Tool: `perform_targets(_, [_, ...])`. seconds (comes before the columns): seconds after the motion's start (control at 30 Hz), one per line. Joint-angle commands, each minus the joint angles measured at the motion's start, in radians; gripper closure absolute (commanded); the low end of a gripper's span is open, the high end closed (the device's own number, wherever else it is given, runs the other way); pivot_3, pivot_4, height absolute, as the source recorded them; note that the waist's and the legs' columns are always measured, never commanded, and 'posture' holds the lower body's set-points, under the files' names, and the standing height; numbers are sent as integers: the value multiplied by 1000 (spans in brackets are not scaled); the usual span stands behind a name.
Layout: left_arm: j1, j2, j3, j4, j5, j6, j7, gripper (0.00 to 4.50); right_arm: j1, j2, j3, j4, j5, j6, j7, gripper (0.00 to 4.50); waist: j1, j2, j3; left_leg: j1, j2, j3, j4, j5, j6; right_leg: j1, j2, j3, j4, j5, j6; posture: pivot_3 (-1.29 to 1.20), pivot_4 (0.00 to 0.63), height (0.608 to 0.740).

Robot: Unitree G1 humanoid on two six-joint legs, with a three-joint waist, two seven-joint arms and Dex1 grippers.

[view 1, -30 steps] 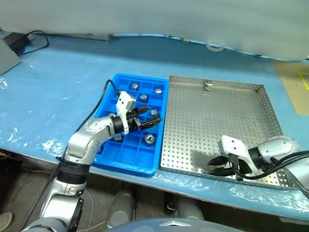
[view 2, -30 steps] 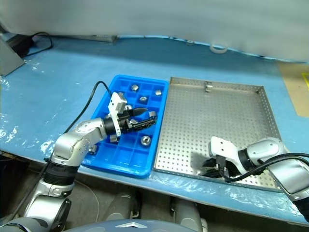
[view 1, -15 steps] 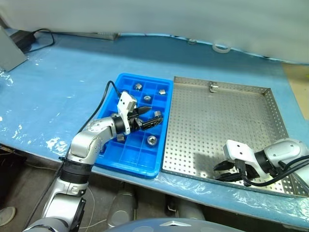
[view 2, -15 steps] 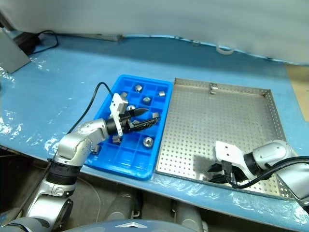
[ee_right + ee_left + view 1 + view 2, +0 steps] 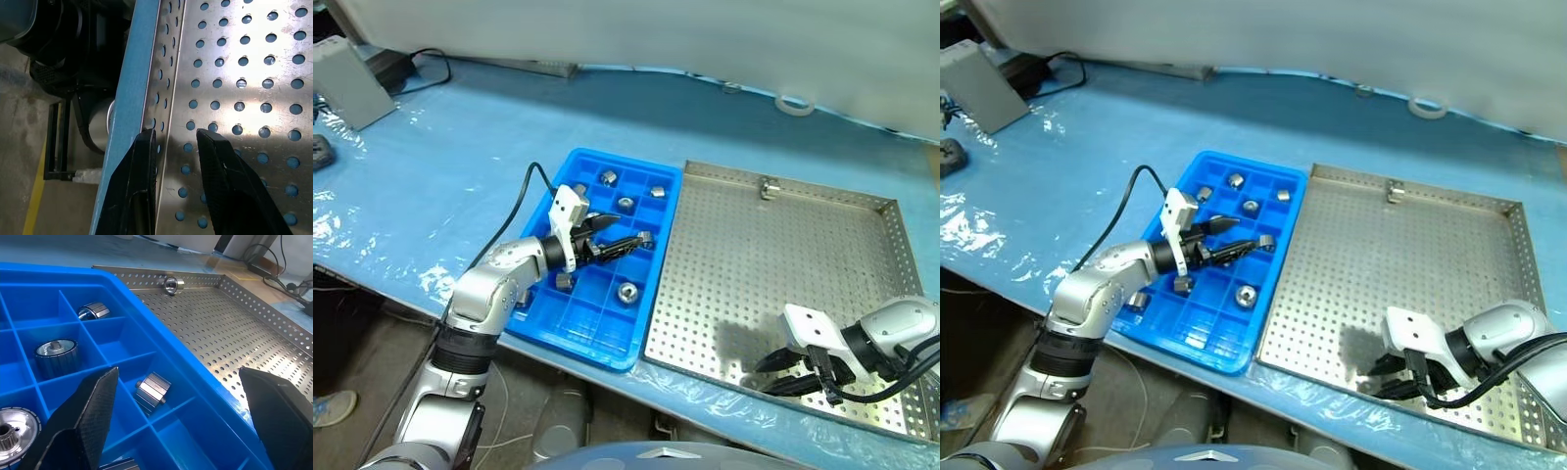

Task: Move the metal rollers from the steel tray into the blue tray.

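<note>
The steel tray lies right of the blue tray on the pale blue table sheet. One metal roller rests against the steel tray's far rim and is also in the left wrist view. Several rollers sit in the blue tray's compartments. My left gripper hovers open and empty over the blue tray's right side, its fingers spread wide. My right gripper is partly open with nothing in it, low over the steel tray's front rim.
A grey box and a black cable lie at the table's far left. A white ring sits behind the steel tray. The table's front edge runs just below both trays, with the floor beyond.
My right gripper has drawn back toward the steel tray's front rim. The left gripper has kept still over the blue tray. The whole picture has shifted, so the camera moved.
</note>
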Motion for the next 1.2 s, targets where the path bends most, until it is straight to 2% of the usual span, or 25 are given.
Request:
perform_targets(0.03, [-18,3,11,-44,-16,13,8,327,-53,26,101,-110,33,74,23,3170,-6,0,0,-1,2,0,0,0,0,0,2,0,0,0,0,-85,150,740])
perform_targets(0.17, [-22,0,7,-49,-18,22,11,327,-268,116,95,13,10,121,-53,3170,-26,0,0,-7,5,-4,1,2,-3,0,6,-1,2,0,0,-92,150,740])
perform_targets(0.3, [-29,1,8,-44,-17,25,7,327,-434,158,57,59,27,139,-85,3170,-53,0,0,-9,4,-3,3,8,-14,1,4,0,-1,3,1,-93,150,740])
perform_targets(0.4, [-33,1,9,-40,-18,25,5,327,-528,210,16,76,74,182,-130,3170,-54,0,0,-2,4,-3,6,8,-14,10,3,-1,-4,10,0,-98,150,740])
perform_targets(0.47, [-34,-2,5,-38,-16,22,5,327,-547,225,13,84,59,175,-153,3170,-51,0,0,8,4,-3,6,8,-14,21,3,-1,-7,12,-1,-99,150,740])
perform_targets(0.6, [-32,-8,2,-36,-17,21,5,327,-522,258,19,53,54,215,-226,3170,-46,0,0,13,4,-3,6,9,-13,30,3,-1,-11,14,0,-111,150,740])
perform_targets(0.7, [-30,-15,1,-28,-19,16,1,327,-539,341,-15,72,73,289,-347,3170,-51,0,-1,11,4,-3,6,9,-13,29,3,-1,-12,14,0,-125,150,740])
perform_targets(0.8, [-28,-21,-4,-23,-24,15,-12,327,-513,363,-59,68,111,352,-376,3170,-55,1,-1,7,4,-2,6,11,-17,24,3,-1,-11,14,0,-125,150,740])
perform_targets(0.97, [-33,-23,-24,-3,-19,14,-37,327,-392,273,-151,-6,206,425,-300,3170,-51,1,-1,7,4,-2,6,11,-17,20,3,-1,-12,14,0,-197,150,740])
perform_targets(1.07, [-42,-28,-40,21,-18,9,-65,327,-256,192,-289,-147,324,507,-236,3170,-51,2,-1,6,5,-2,6,8,-12,20,3,-1,-13,14,0,-197,150,740])
perform_targets(1.2, [-68,-49,-74,71,-3,-10,-97,327,-145,157,-340,-294,360,555,-289,3170,-71,2,-2,7,5,-1,5,8,-12,25,3,-1,-17,15,2,-300,150,740])
